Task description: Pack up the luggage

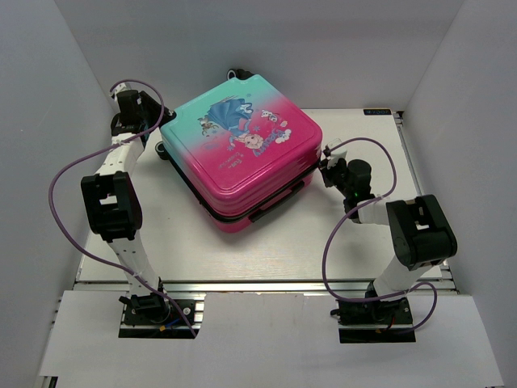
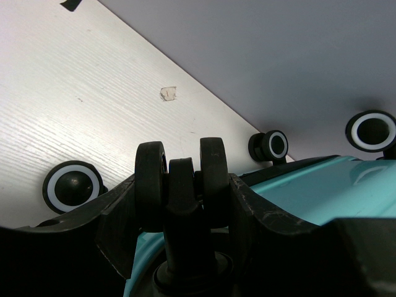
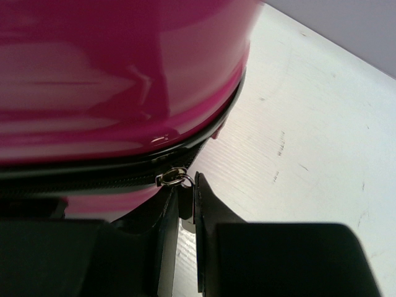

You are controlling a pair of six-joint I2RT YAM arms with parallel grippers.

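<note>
The luggage lies flat and closed on the table, its teal half toward the back and its pink half toward the front, cartoon print facing up. At its back left corner my left gripper is shut on a black double wheel, with one finger pressed against each side of it. On the luggage's right side my right gripper is shut on the dark zipper pull. That pull hangs from a metal ring on the black zipper line under the pink shell.
Other black-and-white wheels stick out at the luggage's back end, close to the rear wall. A small scrap of tape sits on the white table. Grey walls close in the left, right and back.
</note>
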